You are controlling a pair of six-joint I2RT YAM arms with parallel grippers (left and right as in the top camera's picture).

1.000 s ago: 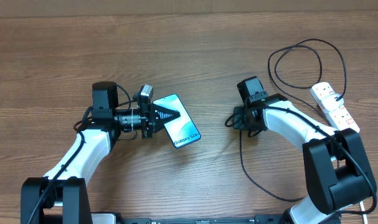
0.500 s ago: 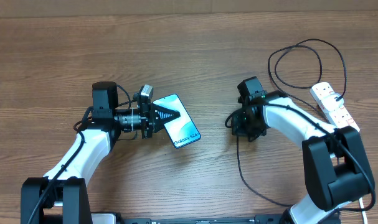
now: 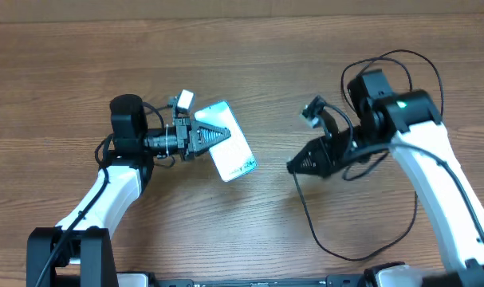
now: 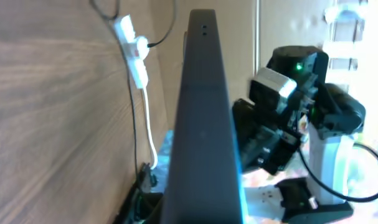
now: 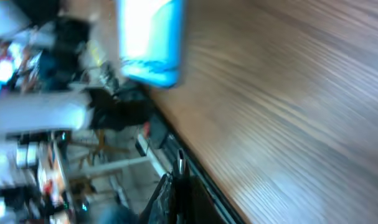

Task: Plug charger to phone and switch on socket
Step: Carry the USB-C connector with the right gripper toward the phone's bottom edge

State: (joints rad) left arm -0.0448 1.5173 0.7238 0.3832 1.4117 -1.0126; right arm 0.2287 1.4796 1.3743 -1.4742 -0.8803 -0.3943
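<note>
My left gripper (image 3: 214, 135) is shut on the phone (image 3: 230, 147), holding it tilted above the table, its light blue screen up. The left wrist view shows the phone's dark edge (image 4: 201, 124) end-on. My right gripper (image 3: 299, 166) is shut on the charger's plug tip (image 5: 180, 163), raised off the table and pointing left toward the phone, a short gap away. The thin black cable (image 3: 309, 223) hangs down from it and loops over the table. The phone (image 5: 150, 40) shows blurred in the right wrist view. The socket (image 4: 131, 46) shows only in the left wrist view.
The right arm (image 3: 421, 147) reaches over the table's right side and covers the socket in the overhead view. Black cable loops (image 3: 401, 60) lie at the back right. The wooden table (image 3: 249, 64) fills the overhead view.
The right arm has lifted and turned its gripper to point left, carrying the plug up off the table. The left gripper has raised and tilted the phone slightly toward the back.
</note>
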